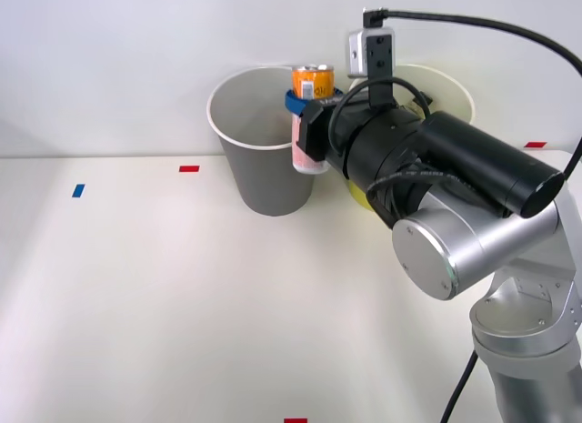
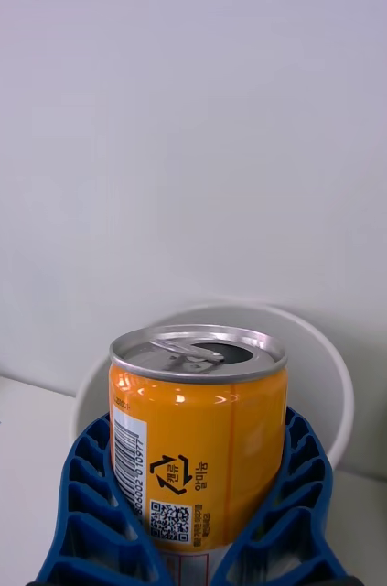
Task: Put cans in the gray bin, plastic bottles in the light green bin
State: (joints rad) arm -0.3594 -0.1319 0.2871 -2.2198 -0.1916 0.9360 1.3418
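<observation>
Gripping the can (image 1: 310,114) around its middle near the frame's upper centre, the right gripper (image 1: 305,123) is closed on it by the gray bin (image 1: 259,159); this 1 opened can looks light, stiff, smooth.

Right arm reaching forward, raised, pincer (image 1: 307,123) clamped, blue ribbed fingers (image 2: 97,513) nearly level

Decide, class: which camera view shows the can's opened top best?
The right wrist view. There the can is close up, its silver top with tab and opening plain, held between the blue fingers of the right gripper. The front view shows the can small, upright at the gray bin's rim, its top barely visible.
</observation>
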